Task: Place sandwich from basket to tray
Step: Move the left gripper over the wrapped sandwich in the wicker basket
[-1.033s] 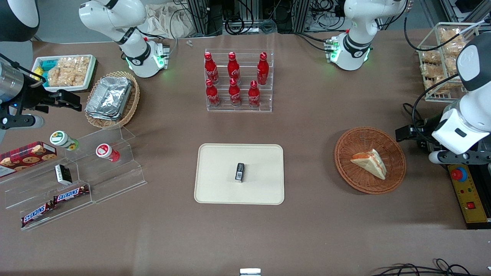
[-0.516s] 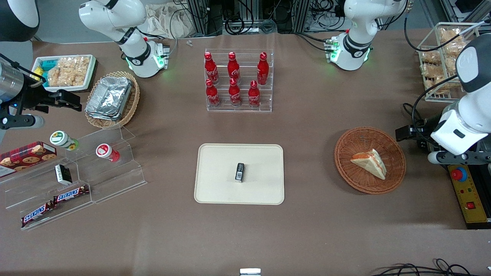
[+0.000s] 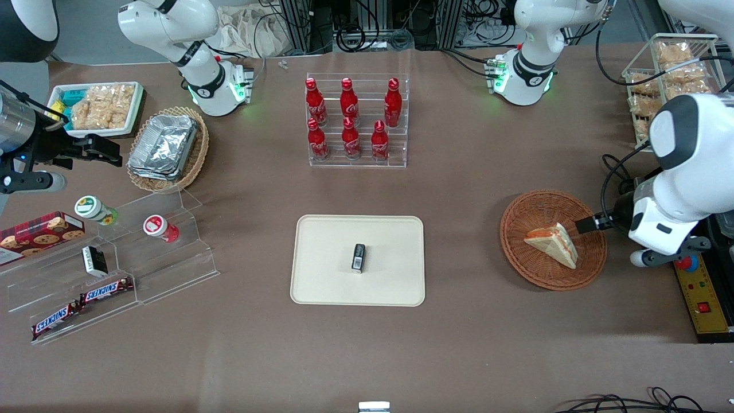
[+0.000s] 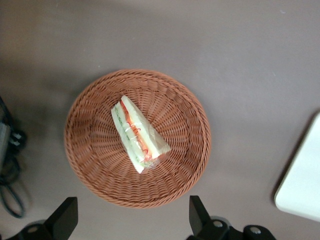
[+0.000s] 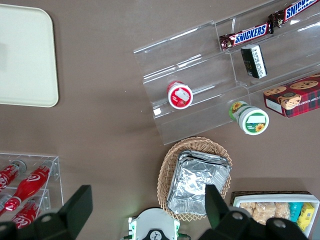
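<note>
The sandwich (image 3: 553, 244) (image 4: 137, 134), a pale bread wedge with red and green filling along one edge, lies in the round reddish-brown wicker basket (image 3: 533, 209) (image 4: 185, 125). My left gripper (image 3: 593, 222) (image 4: 131, 222) hangs above the basket's rim on the working arm's side, open wide, with nothing between its black fingers (image 4: 197, 217). The sandwich sits ahead of the fingertips, apart from them. The cream-beige tray (image 3: 327, 252) (image 4: 305, 185) lies flat mid-table, beside the basket toward the parked arm's end, with a small black object (image 3: 358, 257) on it.
A clear rack of red bottles (image 3: 355, 120) stands farther from the front camera than the tray. A wire rack of bagged snacks (image 3: 671, 69) and a yellow control box (image 3: 697, 287) flank the working arm. Acrylic shelves (image 3: 143, 258) and foil trays (image 3: 166, 146) sit toward the parked arm's end.
The left arm has swung in toward the basket. Its gripper moved from outside the basket to over the rim. The sandwich has not moved.
</note>
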`<action>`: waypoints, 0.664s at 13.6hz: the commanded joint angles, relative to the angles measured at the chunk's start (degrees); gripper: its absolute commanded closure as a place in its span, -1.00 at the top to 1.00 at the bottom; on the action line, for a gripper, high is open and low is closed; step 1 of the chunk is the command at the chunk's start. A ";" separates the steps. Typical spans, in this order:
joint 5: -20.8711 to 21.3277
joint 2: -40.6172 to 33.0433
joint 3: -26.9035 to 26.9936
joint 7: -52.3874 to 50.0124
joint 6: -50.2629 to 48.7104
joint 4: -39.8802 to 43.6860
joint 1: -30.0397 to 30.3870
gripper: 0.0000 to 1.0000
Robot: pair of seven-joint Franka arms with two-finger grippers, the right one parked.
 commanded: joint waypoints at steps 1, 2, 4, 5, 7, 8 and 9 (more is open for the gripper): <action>0.34 -1.39 -0.09 -6.09 5.23 -5.33 -0.01 1.00; 0.34 -1.47 -0.01 -7.23 6.12 -6.56 -0.01 1.00; 1.04 -0.95 -0.01 -14.85 8.66 -7.97 -0.09 1.00; 1.13 -0.77 -0.18 -16.63 10.68 -9.38 -0.36 1.00; 1.39 0.37 -0.18 -19.62 11.40 -11.14 -0.53 1.00; 1.39 0.63 -0.18 -19.72 11.84 -11.50 -0.53 1.00; 1.39 0.81 -0.10 -20.51 11.93 -11.50 -0.45 1.00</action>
